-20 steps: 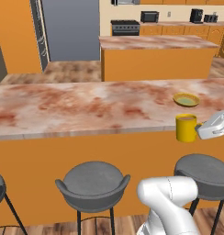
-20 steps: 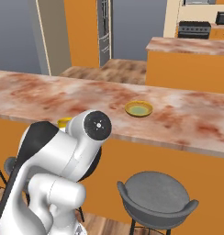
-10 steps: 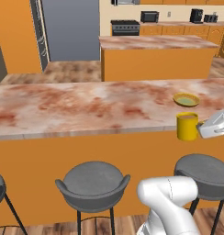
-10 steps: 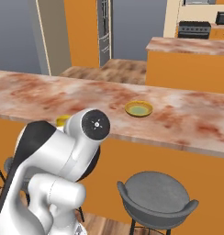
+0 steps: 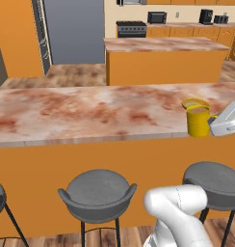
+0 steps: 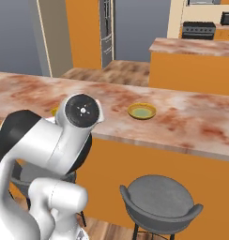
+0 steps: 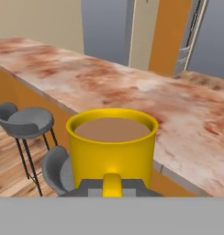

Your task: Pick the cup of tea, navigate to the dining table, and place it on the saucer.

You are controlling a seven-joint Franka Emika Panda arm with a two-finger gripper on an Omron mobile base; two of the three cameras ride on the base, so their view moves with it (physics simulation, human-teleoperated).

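The gripper is clenched on the handle of the cup of tea, holding it upright over the near edge of the dining table, at about three o'clock in the left base view. In the hand view the cup sits dead centre, its handle at six o'clock between the fingertips, brown tea nearly to the rim. The table is a long bar-height counter with a reddish-brown and cream marbled top and orange wood sides. The saucer, a flat yellow plate, lies on the top just beyond the cup at twelve o'clock of it; the right base view shows it bare, with a greenish centre. Grey stools stand along the near side below the table. Behind it are a shorter marble-topped island, a stove, a microwave and a grey fridge.
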